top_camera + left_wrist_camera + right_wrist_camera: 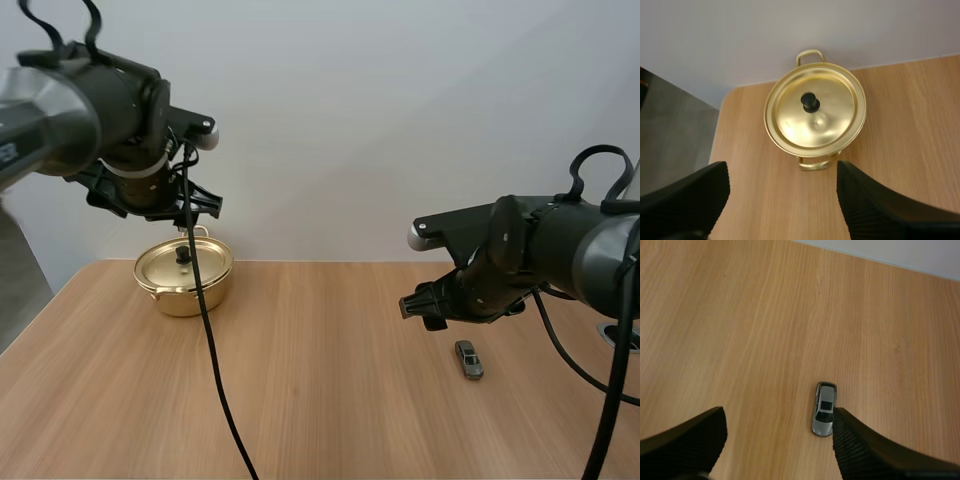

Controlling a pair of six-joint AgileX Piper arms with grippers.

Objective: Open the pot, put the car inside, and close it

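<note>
Beneath the left jaws, framed by their two ribbed fingers (pixel 685 200), which stand well apart and hold nothing, sits the gold pot (pixel 188 298). Its lid (pixel 815 117) is on and lies flat and centred on the rim, with the black knob (pixel 810 101) upright in the middle. One loop handle (pixel 810 54) points away from the jaws towards the wall, and the other (pixel 814 163) points back towards them. The left jaws hang clear above the pot and touch neither lid nor knob. The pot stands near the far edge of the wooden desk (pixel 320 390), close to the corner on the left arm's side.

Under the right jaws, the small grey toy car (pixel 824 409) lies on its wheels on the bare desk, lengthwise to the gap between the fingers (pixel 875 455). These jaws are released too, with their ribbed inner faces turned to each other and nothing between the tips. The car lies off centre in the gap, just beside the inner edge of one finger and well apart from the other. In the high view the right jaws float above the desk without touching the car (pixel 468 360), which lies a little nearer the arms' bases than the fingertips. Car and pot are well apart, with a broad stretch of desk between the two sets of jaws.
</note>
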